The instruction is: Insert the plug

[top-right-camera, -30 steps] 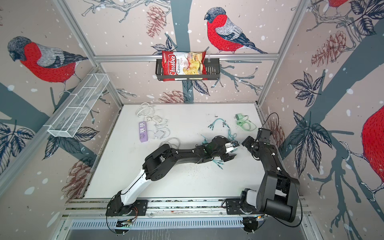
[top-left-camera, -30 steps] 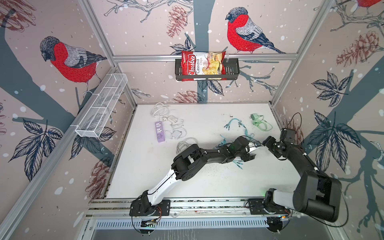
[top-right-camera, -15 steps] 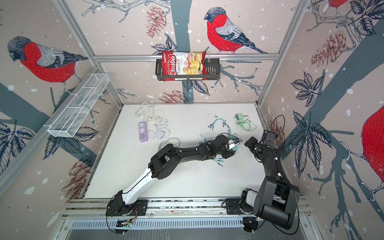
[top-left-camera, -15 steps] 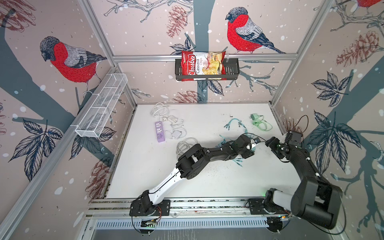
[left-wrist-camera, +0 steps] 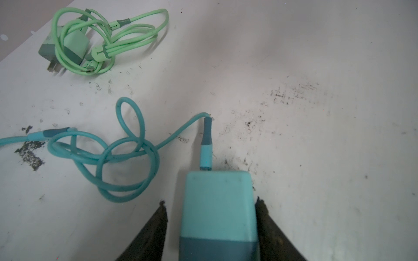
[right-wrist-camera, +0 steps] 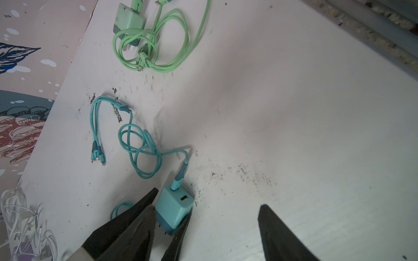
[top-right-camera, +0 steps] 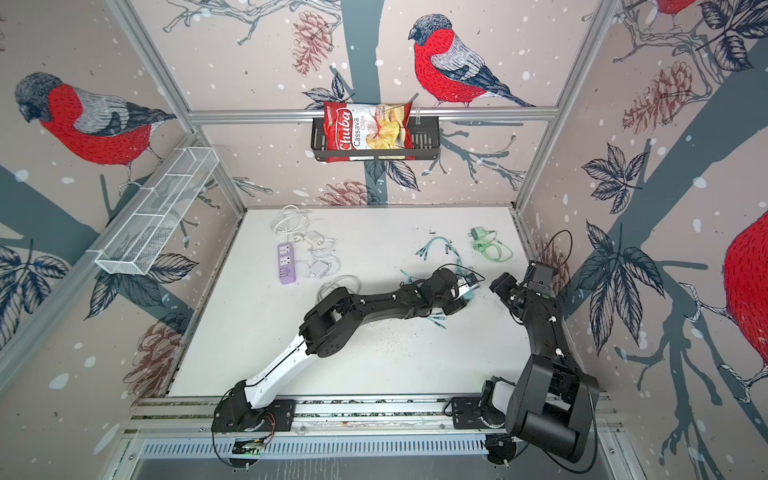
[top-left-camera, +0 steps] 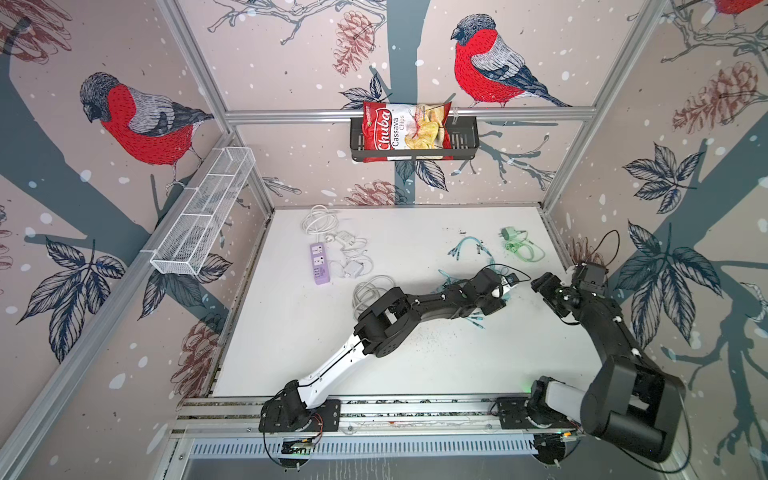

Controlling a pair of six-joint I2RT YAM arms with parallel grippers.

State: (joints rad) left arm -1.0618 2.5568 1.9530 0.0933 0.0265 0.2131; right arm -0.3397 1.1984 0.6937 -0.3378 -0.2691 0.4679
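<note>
Narrowing since 1 second ago, the left gripper (left-wrist-camera: pixel 210 203) straddles the teal charger (left-wrist-camera: pixel 218 212) toward the desk's (left-wrist-camera: pixel 316 135) right edge: 1 finger (left-wrist-camera: pixel 263 223) touches its side, the other stands just clear, so no firm grip yet. Its long axis runs along the fingers, dark prong end toward the wrist, cable (left-wrist-camera: pixel 126 156) trailing away. Meanwhile the right gripper (top-left-camera: pixel 540 286) has backed off, wide and empty. I judge the purple power strip (top-left-camera: pixel 320 264), well apart toward the left edge, lies nearer the left arm.
</note>
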